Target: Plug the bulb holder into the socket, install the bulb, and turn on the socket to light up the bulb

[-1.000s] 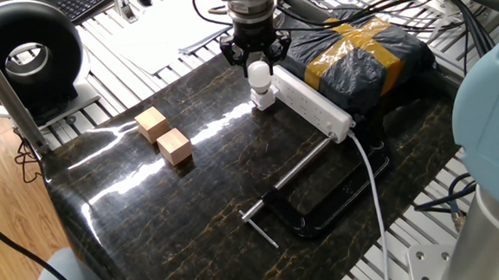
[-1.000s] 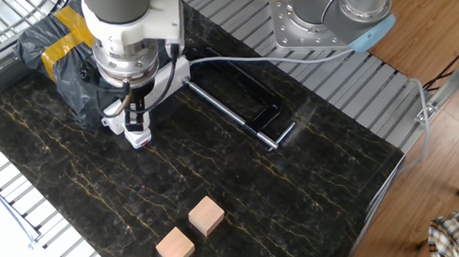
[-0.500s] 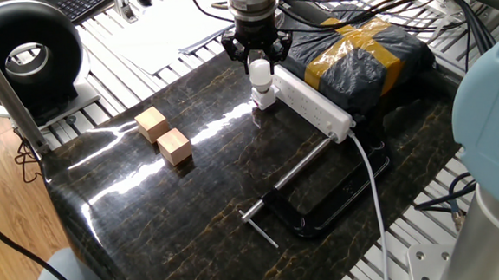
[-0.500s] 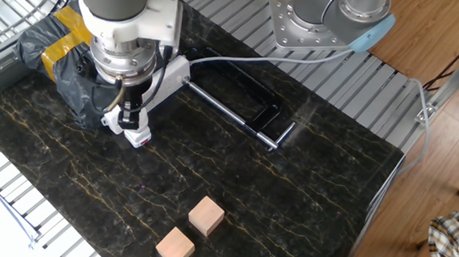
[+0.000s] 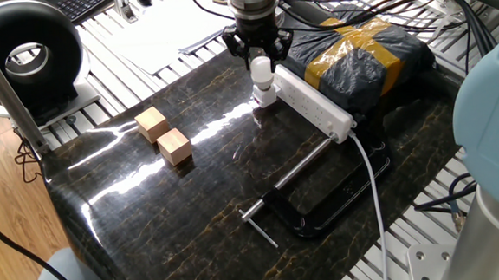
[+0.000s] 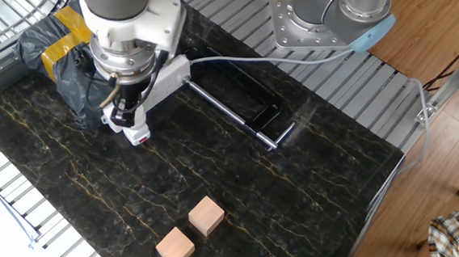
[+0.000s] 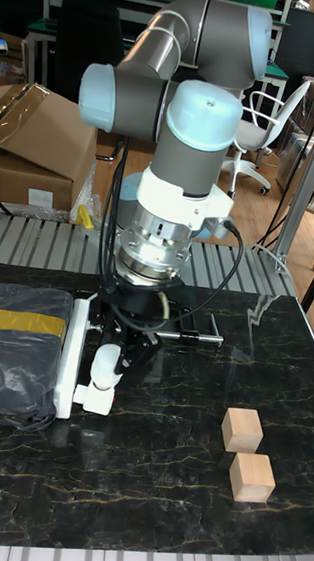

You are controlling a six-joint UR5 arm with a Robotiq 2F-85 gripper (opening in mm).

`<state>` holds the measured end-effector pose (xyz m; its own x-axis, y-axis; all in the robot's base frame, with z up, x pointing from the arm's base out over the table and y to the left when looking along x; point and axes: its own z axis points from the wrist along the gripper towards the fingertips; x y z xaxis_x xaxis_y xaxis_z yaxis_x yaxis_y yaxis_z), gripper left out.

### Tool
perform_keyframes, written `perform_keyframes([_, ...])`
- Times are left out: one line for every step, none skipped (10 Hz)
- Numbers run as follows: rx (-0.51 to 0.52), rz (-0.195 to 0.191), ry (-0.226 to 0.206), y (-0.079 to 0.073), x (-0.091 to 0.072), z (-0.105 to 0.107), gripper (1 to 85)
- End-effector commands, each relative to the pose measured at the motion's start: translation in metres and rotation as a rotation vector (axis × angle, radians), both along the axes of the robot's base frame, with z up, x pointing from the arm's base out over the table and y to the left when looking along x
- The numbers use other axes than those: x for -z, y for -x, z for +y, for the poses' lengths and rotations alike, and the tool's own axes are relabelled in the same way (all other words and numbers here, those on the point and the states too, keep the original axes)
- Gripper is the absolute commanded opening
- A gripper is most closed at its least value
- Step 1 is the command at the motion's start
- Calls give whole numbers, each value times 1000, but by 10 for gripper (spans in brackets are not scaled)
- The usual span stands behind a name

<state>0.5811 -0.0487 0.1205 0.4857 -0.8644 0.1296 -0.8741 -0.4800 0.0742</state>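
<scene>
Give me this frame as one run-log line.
phase: bulb install | gripper: around bulb, grip unclear | bulb: upright in holder | holder: at socket end | blocks: untouched

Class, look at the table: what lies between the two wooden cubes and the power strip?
Dark marble tabletop and the bulb in its white holder, best seen in one fixed view; the wooden cubes sit apart from the power strip, with the bulb and holder between them.

The dark marble table (image 5: 150, 224) is open across its middle, between the two wooden blocks (image 5: 164, 136) at left and the black clamp (image 5: 314, 197) at near right. The far right edge is blocked by the socket (image 5: 312, 101), the wrapped black bag (image 5: 366, 55) behind it, and the white cable (image 5: 372, 185) crossing the clamp.
</scene>
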Motion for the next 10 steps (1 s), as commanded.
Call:
perform_keyframes([140, -22, -7, -1, 0, 1, 13])
perform_keyframes([189, -26, -8, -1, 2, 1, 13])
perform_keyframes([244, -30, -3, -1, 4, 0, 13])
perform_keyframes([278, -32, -5, -2, 7, 0, 13])
perform_keyframes([310, -36, -5, -3, 7, 0, 13])
perform_keyframes([344, -35, -2, -1, 7, 1, 13])
perform_keyframes([379, -38, 11, 0, 5, 0, 13])
perform_keyframes([410, -41, 19, 0, 3, 1, 13])
perform_keyframes([443, -40, 26, 2, 2, 2, 13])
perform_keyframes([481, -35, 21, 4, 3, 4, 13])
